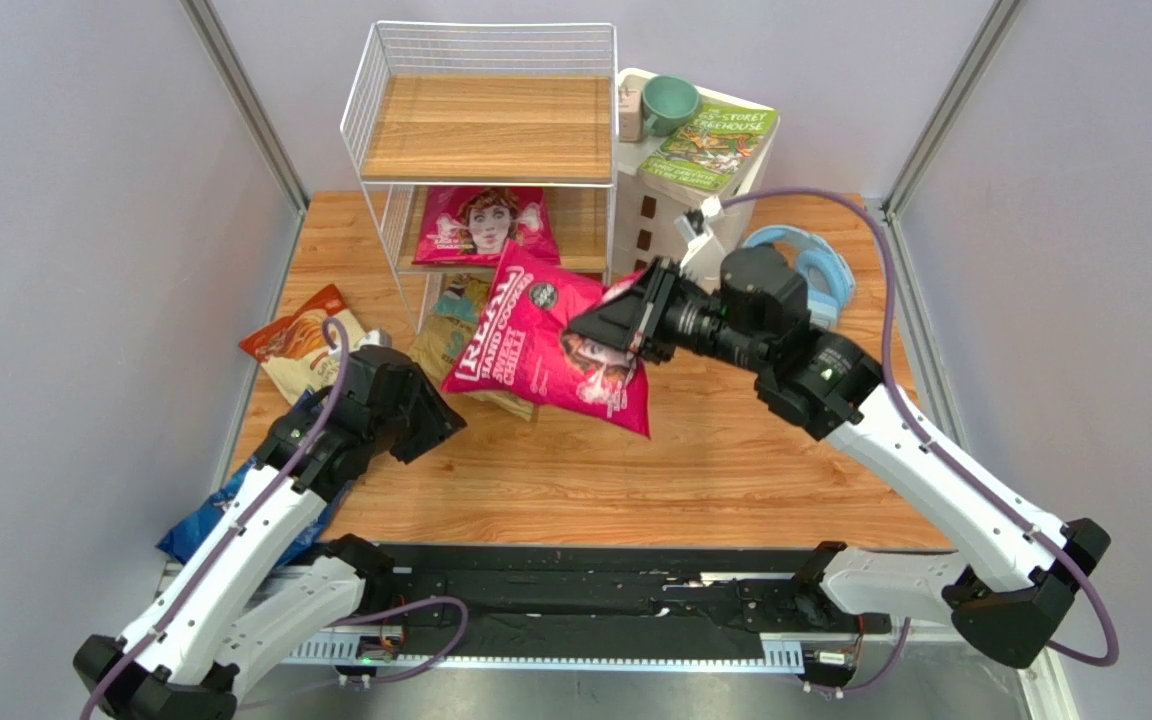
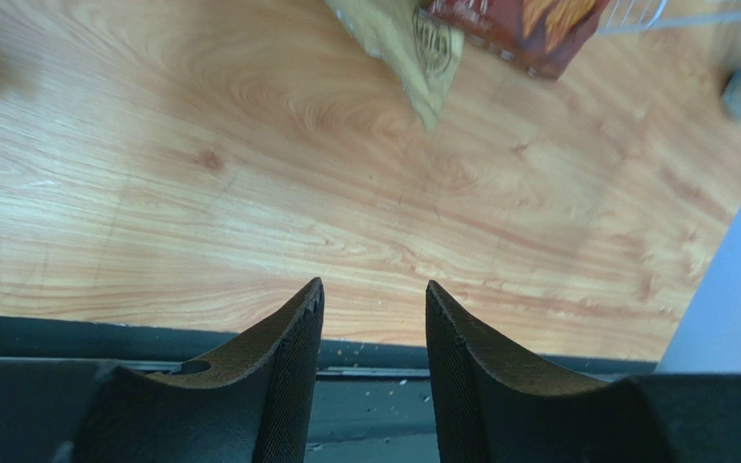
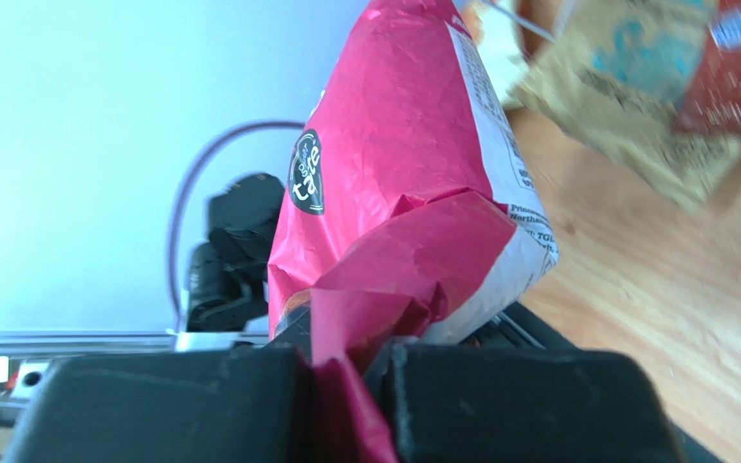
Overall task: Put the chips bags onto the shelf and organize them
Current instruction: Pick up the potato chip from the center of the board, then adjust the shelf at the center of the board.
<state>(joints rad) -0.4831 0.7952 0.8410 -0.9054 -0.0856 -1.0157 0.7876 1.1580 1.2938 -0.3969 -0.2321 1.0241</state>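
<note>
The white wire shelf [image 1: 485, 128] stands at the back of the table, and one magenta bag [image 1: 486, 225] lies on its middle tier. My right gripper [image 1: 620, 323] is shut on the edge of the second magenta bag [image 1: 545, 348] and holds it in the air in front of the shelf; the wrist view shows the foil pinched in that gripper [image 3: 350, 357]. The tan-and-teal bag [image 1: 462, 323] lies below it, beside a red bag [image 3: 737, 68]. The orange-and-cream bag [image 1: 297, 342] and the blue bag [image 1: 214, 518] lie at the left. My left gripper [image 2: 372, 294] is open and empty over bare wood.
A white drawer unit [image 1: 672, 218] stands right of the shelf, with a green mug [image 1: 671, 102] and a green book [image 1: 710, 147] on top. A light blue round object [image 1: 823, 270] lies behind my right arm. Grey walls close in both sides.
</note>
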